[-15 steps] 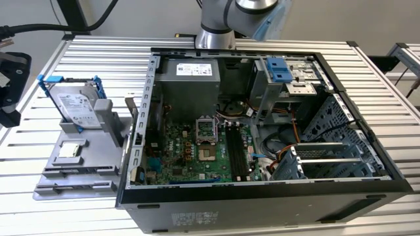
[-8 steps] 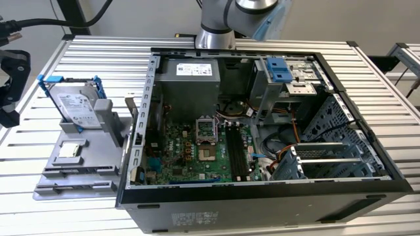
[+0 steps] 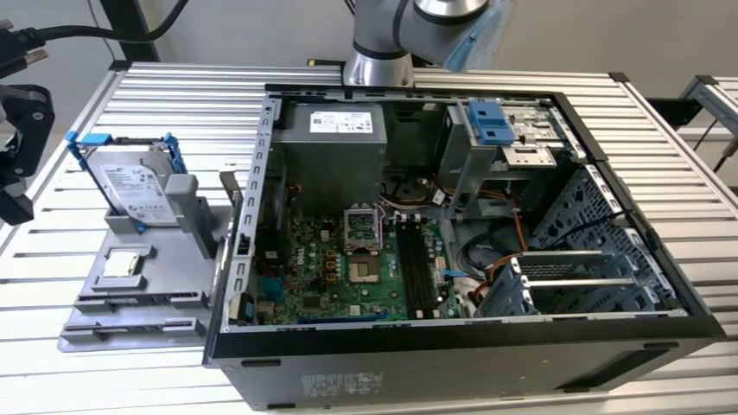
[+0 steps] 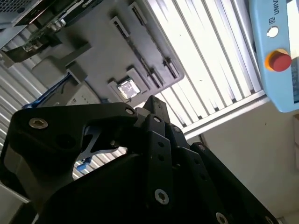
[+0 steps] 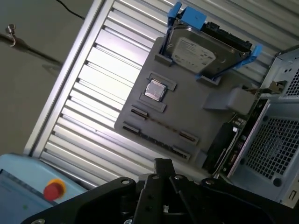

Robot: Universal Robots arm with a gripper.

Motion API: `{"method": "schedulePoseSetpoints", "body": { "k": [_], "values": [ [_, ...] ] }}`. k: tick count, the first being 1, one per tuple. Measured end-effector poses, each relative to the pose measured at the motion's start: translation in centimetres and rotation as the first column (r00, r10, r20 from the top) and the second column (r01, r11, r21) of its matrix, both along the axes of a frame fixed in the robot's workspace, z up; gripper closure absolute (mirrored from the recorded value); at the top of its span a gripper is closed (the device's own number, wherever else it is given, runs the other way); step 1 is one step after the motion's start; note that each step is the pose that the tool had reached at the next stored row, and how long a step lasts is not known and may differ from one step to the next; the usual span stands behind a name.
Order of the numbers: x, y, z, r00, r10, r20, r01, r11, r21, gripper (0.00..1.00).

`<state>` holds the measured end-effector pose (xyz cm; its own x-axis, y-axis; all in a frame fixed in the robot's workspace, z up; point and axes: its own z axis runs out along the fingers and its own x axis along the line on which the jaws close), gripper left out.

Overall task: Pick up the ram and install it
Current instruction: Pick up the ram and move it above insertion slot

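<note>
**Hovering Closed Claw, Apart from the Grey Holder**

In both wrist views the black claw (image 5: 163, 164) (image 4: 154, 102) is closed, fingertips pressed together; it hangs well apart from the grey holder (image 5: 196, 107) on the slatted tabletop (image 5: 93, 84); off the tabletop's edge sits a pale blue pendant (image 5: 18, 186) with a red button (image 5: 54, 189).

In the exterior view the open computer case (image 3: 461, 363) is nearest, showing its dark wall; inside it, the green motherboard (image 3: 334, 259) carries long black slots (image 3: 417, 268) running near to far. The holder rests just beside the case, on the exterior view's left. It has two long dark grooves (image 3: 116, 300) at its near end and a small square chip (image 3: 124, 264) farther back; a silver hard drive (image 3: 136, 194) in blue brackets (image 3: 75, 143) leans at its far end. Where the ram sits I cannot tell; whether a thin line in the grooves is it cannot be made out. Farthest, the arm's base (image 3: 381, 43) rises behind the case.
</note>
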<state>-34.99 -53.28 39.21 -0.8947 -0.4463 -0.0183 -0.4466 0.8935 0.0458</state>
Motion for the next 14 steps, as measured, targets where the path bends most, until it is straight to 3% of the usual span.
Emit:
{"method": "schedulePoseSetpoints", "body": {
  "k": [8, 11, 14],
  "values": [
    [-0.01, 0.0, 0.0, 0.997, 0.077, 0.0, -0.077, 0.997, -0.0011, 1.0],
    [-0.02, 0.0, 0.0, 0.9919, 0.127, -0.0001, -0.127, 0.9919, -0.0018, 1.0],
    [-0.03, 0.0, 0.0, 0.9837, 0.18, -0.0001, -0.18, 0.9837, -0.0021, 1.0]
  ]
}}
